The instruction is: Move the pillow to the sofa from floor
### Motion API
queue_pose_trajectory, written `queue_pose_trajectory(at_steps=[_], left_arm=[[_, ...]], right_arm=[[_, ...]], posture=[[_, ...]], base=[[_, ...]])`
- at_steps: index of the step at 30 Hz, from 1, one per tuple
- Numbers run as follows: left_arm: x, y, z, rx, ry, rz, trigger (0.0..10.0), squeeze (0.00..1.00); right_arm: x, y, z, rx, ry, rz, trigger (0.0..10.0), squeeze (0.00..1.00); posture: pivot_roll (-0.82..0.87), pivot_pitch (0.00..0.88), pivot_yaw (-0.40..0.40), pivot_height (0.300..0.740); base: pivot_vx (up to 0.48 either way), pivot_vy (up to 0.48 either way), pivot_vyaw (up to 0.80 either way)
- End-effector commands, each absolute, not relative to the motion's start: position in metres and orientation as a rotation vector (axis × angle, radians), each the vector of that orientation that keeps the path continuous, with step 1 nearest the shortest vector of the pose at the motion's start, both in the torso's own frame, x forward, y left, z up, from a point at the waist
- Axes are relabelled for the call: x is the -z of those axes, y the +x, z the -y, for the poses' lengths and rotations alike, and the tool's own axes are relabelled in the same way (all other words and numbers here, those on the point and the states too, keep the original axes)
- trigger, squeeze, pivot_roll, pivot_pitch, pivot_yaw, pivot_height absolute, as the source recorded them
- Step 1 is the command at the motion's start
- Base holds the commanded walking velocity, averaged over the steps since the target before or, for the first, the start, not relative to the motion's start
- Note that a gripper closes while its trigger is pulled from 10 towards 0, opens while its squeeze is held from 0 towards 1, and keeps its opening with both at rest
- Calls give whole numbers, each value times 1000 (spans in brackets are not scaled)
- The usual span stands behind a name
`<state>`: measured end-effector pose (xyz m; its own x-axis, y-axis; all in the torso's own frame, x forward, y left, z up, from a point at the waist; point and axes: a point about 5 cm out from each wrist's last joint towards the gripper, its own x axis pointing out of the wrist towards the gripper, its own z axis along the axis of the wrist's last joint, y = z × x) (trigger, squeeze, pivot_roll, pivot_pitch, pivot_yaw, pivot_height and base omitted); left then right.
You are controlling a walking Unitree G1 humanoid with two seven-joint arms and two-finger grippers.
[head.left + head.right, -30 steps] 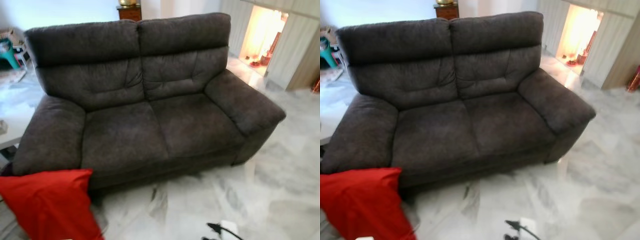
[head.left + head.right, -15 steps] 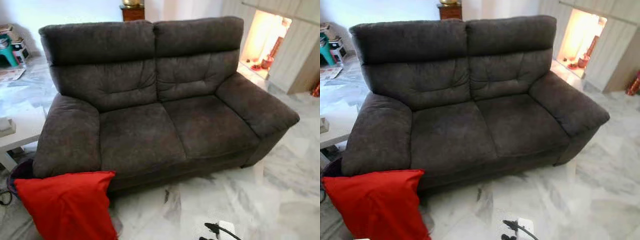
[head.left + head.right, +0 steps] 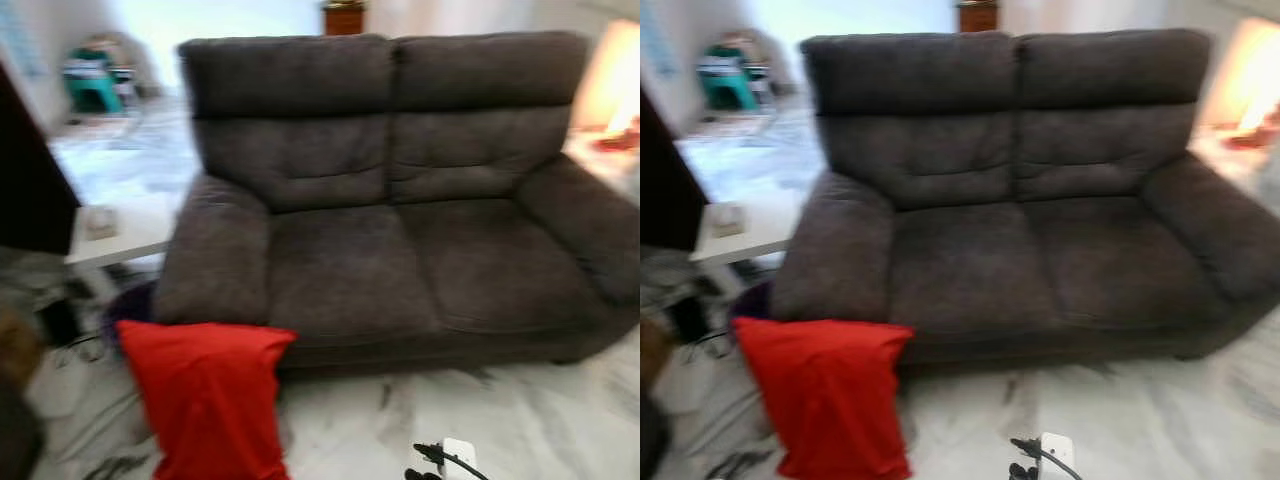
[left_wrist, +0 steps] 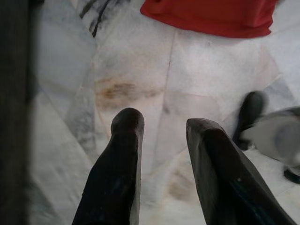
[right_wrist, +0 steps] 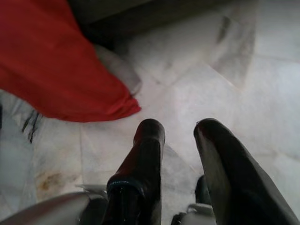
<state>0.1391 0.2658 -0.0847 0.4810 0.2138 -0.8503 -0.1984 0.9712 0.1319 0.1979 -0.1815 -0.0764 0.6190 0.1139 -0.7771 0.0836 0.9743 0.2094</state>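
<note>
The red pillow (image 3: pixel 205 400) stands on the marble floor (image 3: pixel 520 420) at about seven o'clock in the head views, leaning against the front of the dark sofa (image 3: pixel 400 210) below its armrest. The left gripper (image 4: pixel 161 124) and right gripper (image 5: pixel 178 129) hang over the floor with fingers apart, holding nothing. This looks like the approach step; next comes stepping closer, bending and grasping the pillow.

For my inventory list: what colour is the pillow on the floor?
The soft square pillow is plain red, no pattern. It shows best in the right eye view.
</note>
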Motion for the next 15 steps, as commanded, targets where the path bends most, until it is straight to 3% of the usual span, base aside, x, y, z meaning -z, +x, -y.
queue_pose_trajectory(at_steps=[1, 8, 15], left_arm=[[86, 141, -260, -246, 14, -1045, 10000, 0], [88, 138, -258, -244, 7, -1046, 10000, 0], [85, 127, -274, -243, 1, -1047, 10000, 0]], right_arm=[[75, 201, 178, -27, 233, -897, 10000, 0], [75, 201, 176, -31, 243, -896, 10000, 0], [75, 201, 176, -16, 246, -894, 10000, 0]], posture=[[44, 0, 35, 740], [43, 0, 43, 740], [34, 0, 42, 740]], base=[[0, 0, 800], [0, 0, 800], [0, 0, 800]])
